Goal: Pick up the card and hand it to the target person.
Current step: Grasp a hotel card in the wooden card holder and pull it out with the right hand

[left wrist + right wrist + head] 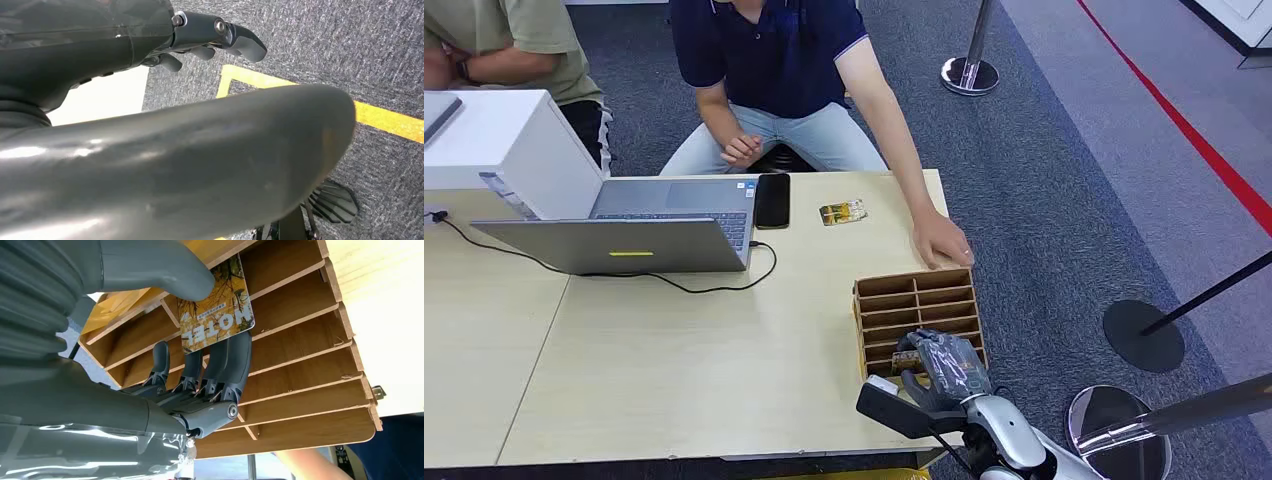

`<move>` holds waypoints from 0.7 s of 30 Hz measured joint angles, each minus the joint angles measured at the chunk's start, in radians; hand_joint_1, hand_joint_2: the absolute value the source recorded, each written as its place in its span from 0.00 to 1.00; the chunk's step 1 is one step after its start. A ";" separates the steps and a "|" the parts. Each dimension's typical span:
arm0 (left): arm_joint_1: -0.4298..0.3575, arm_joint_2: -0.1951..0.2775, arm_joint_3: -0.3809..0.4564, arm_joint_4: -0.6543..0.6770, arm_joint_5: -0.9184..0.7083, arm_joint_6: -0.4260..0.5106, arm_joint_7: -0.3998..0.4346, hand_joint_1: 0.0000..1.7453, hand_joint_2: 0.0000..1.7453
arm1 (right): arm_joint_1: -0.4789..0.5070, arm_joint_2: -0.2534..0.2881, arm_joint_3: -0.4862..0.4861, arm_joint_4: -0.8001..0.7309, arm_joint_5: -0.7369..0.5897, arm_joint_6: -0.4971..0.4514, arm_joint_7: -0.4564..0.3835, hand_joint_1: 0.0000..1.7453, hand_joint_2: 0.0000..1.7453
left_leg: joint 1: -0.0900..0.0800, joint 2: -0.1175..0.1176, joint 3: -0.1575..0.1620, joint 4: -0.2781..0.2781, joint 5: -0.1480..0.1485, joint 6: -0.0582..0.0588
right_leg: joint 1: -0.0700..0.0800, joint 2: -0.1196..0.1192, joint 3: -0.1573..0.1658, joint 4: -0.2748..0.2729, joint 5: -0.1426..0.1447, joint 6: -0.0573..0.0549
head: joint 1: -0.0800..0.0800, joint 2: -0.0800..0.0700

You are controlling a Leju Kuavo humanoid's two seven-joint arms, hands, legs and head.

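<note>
A card (pixel 220 310) printed with autumn leaves and the word MOTEL is pinched between the thumb and the dark fingers (pixel 235 360) of my right hand (pixel 200 375). It sits at a slot of the brown wooden card rack (pixel 310 365). From the head view, my right hand (pixel 944 365) covers the near rows of the rack (pixel 919 298), with a sliver of the card (pixel 906 357) beside it. A person in a navy shirt (pixel 774 50) sits across the table, one hand (pixel 941 243) resting just beyond the rack. My left hand (pixel 200 40) hangs over the carpet, holding nothing.
A second card (pixel 842 212) lies on the table (pixel 674 370) near the person. A laptop (pixel 624 235) with its cable, a black phone (pixel 772 200) and a white box (pixel 494 140) occupy the far left. Another person (pixel 504 40) sits at the back left. Stanchion bases (pixel 1142 335) stand to the right.
</note>
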 joint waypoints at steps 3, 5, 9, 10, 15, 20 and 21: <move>0.000 0.000 0.000 0.000 0.000 0.000 0.000 0.00 1.00 | 0.000 0.000 0.000 0.000 0.000 0.000 0.000 0.95 1.00 | 0.000 0.000 0.000 0.000 0.000 0.000 | 0.000 0.000 0.000 0.000 0.000 0.000 | 0.000 0.000; 0.000 0.000 0.000 0.000 0.000 0.000 0.000 0.00 1.00 | 0.000 0.000 0.000 0.000 0.000 0.000 0.000 0.95 1.00 | 0.000 0.000 0.000 0.000 0.000 0.000 | 0.000 0.000 0.000 0.000 0.000 0.000 | 0.000 0.000; 0.000 0.000 0.000 0.000 0.000 0.000 0.000 0.00 1.00 | 0.000 0.000 0.000 0.000 0.000 0.000 0.000 0.95 1.00 | 0.000 0.000 0.000 0.000 0.000 0.000 | 0.000 0.000 0.000 0.000 0.000 0.000 | 0.000 0.000; 0.000 0.000 0.000 0.000 0.000 0.000 0.000 0.00 1.00 | 0.000 0.000 0.000 0.000 0.000 0.000 0.000 0.95 1.00 | 0.000 0.000 0.000 0.000 0.000 0.000 | 0.000 0.000 0.000 0.000 0.000 0.000 | 0.000 0.000; 0.000 0.000 0.000 0.000 0.000 0.000 0.000 0.00 1.00 | 0.000 0.000 0.000 0.000 0.000 0.000 0.000 0.95 1.00 | 0.000 0.000 0.000 0.000 0.000 0.000 | 0.000 0.000 0.000 0.000 0.000 0.000 | 0.000 0.000; 0.000 0.000 0.000 0.000 0.000 0.000 0.000 0.00 1.00 | 0.000 0.000 0.000 0.000 0.000 0.000 0.000 0.95 1.00 | 0.000 0.000 0.000 0.000 0.000 0.000 | 0.000 0.000 0.000 0.000 0.000 0.000 | 0.000 0.000; 0.000 0.000 0.000 0.000 0.000 0.000 0.000 0.00 1.00 | 0.000 0.000 0.000 0.000 0.000 0.000 0.000 0.95 1.00 | 0.000 0.000 0.000 0.000 0.000 0.000 | 0.000 0.000 0.000 0.000 0.000 0.000 | 0.000 0.000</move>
